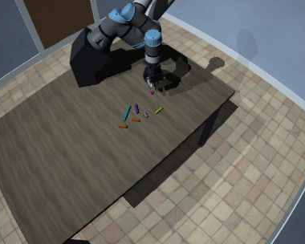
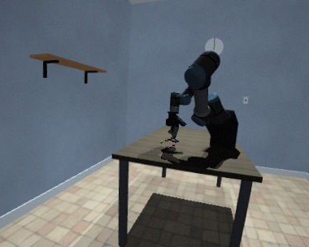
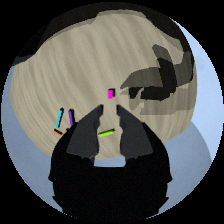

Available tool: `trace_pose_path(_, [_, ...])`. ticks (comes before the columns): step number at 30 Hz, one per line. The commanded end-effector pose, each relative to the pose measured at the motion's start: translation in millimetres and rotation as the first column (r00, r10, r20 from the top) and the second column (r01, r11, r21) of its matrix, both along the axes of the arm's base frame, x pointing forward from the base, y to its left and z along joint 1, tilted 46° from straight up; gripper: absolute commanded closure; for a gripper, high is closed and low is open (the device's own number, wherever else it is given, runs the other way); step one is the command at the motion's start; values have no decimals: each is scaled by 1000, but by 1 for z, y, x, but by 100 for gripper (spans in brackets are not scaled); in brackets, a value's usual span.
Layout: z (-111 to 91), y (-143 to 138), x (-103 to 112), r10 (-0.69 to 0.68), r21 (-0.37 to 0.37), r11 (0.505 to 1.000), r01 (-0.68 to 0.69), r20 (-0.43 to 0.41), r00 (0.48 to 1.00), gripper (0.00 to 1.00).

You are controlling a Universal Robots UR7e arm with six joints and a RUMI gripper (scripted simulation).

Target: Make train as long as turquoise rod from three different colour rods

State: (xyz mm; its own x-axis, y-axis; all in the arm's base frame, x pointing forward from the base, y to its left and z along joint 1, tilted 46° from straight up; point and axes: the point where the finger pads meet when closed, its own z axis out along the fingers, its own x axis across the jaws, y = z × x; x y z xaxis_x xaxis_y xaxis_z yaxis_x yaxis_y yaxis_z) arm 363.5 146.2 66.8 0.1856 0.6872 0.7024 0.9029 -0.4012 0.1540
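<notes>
Tool: hanging over the counter [image 1: 91,140] [image 2: 193,164] [image 3: 60,60], and the tool [image 1: 151,84] [image 2: 173,136] [image 3: 109,105] has its fingers a narrow gap apart, gripping nothing.
Magenta rod: here's the nearest one, the magenta rod [image 1: 152,92] [image 2: 173,145] [image 3: 111,94], lying on the counter near the fingertips, outside their gap.
Lime rod: farther out from the tool, past the magenta, the lime rod [image 1: 159,110] [image 2: 162,141] [image 3: 106,133] lies by itself; the wrist camera catches it through the space between the fingers.
Grey rod: beyond the magenta too, the little grey rod [image 1: 146,115] sits between the lime and the purple, touching neither.
Purple rod: off to one side of the tool, the purple rod [image 1: 136,108] [image 3: 71,117], near the turquoise but apart from it.
Turquoise rod: there's the measure, the turquoise rod [image 1: 127,113] [image 3: 59,118], farther to that side of the tool than the purple.
Nearer orange rod: the nearer orange rod [image 1: 136,119] lies past the purple, seen from the tool.
Farther orange rod: and the farther orange rod [image 1: 123,126] [image 3: 58,132], farthest from the tool, beyond the turquoise's far end.
</notes>
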Motion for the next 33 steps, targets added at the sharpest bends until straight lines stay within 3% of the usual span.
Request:
trace_pose_path(1, [12, -10, -8, 3, 5, 1000, -3, 2, 1000, 86])
trace_pose_path(27, [24, -20, -15, 3, 5, 1000, -3, 2, 1000, 86])
trace_pose_path(28, [24, -20, -15, 3, 5, 1000, -3, 2, 1000, 0])
trace_pose_path(33, [24, -20, -15, 3, 5, 1000, -3, 2, 1000, 0])
